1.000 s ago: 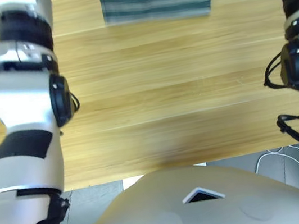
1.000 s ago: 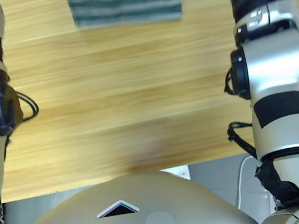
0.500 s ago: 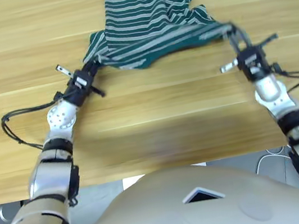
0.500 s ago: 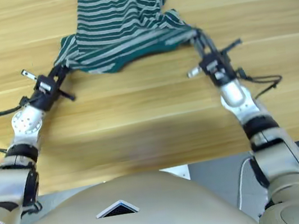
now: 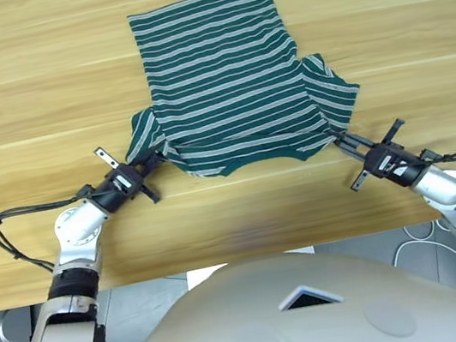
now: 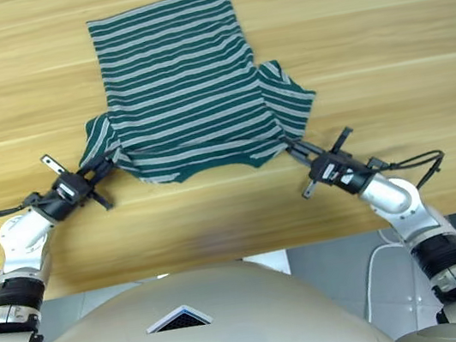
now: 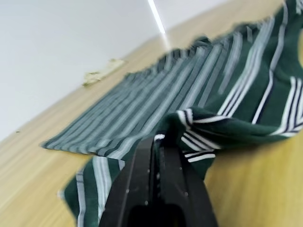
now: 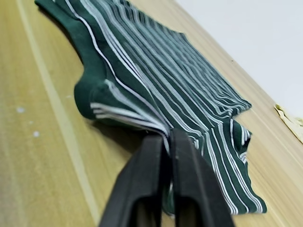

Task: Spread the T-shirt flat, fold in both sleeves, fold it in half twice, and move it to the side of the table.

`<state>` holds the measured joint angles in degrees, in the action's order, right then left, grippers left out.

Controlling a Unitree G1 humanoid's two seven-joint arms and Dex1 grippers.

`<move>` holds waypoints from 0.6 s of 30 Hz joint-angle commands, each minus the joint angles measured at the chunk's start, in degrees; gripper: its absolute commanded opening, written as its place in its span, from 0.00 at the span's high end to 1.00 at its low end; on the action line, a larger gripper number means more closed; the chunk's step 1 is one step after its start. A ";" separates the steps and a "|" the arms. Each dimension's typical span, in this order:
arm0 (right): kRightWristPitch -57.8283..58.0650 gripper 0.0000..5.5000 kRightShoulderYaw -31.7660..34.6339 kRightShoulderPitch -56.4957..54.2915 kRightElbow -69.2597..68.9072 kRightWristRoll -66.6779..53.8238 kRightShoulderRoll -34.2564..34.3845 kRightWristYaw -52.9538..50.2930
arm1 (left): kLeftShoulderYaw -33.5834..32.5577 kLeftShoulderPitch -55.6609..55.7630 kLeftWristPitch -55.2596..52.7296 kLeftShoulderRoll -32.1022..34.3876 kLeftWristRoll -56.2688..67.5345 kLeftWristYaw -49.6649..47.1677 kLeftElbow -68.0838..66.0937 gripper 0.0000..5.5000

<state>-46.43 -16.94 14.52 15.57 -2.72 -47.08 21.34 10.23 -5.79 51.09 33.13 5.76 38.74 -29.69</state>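
Evidently the spreading step is under way: the left claw (image 5: 151, 160) is pinching the T-shirt (image 5: 222, 76) at one near corner, its fingers closed tight on a bunched fold of cloth. The right claw (image 5: 338, 140) is clamping the opposite near corner the same way. The shirt is lying on the bench (image 5: 26, 99), stretching away beyond both claws' tips, with its body between them.

To do this well, I judge both claws should be drawing outward and back evenly, low over the bench, so the puckered near edge is flattening before release. Uneven pulling is likely to skew the shirt.

Counting:
- one T-shirt
- two sleeves, the left sleeve (image 5: 142, 132) and the right sleeve (image 5: 332, 89), each just beyond a claw
- two claws
- one bench
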 commanded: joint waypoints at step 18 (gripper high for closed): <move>3.18 0.54 14.94 11.07 -19.51 -1.73 -4.26 8.27 | -9.10 -13.02 -1.23 11.45 -4.86 -3.34 7.22 0.66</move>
<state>-42.85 -2.98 27.13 0.83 -1.38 -50.62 27.77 3.10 -20.16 50.73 43.18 2.33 36.49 -21.70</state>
